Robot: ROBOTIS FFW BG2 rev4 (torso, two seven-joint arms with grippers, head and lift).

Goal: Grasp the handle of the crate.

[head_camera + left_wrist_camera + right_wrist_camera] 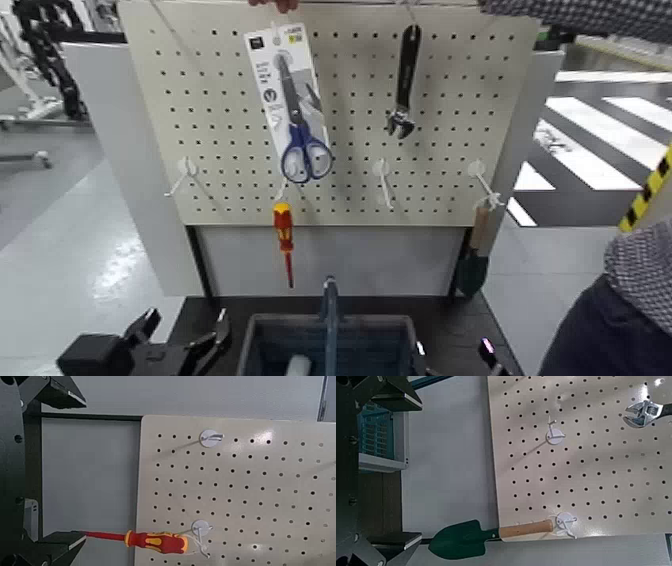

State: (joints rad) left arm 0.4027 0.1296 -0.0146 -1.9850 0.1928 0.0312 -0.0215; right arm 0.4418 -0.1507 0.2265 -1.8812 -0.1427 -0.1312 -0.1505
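- Pegboard [230, 120]: packaged scissors [293, 110] (label unreadable), wrench [404, 85].
- Crate [262, 340], handle [329, 310] upright.
- Left gripper [185, 340] beside crate, fingers spread.
- Right gripper [452, 358] spread too.

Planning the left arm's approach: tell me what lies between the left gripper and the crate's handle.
In the head view, only the crate's left rim and wall separate the left gripper from the handle; nothing else intervenes.
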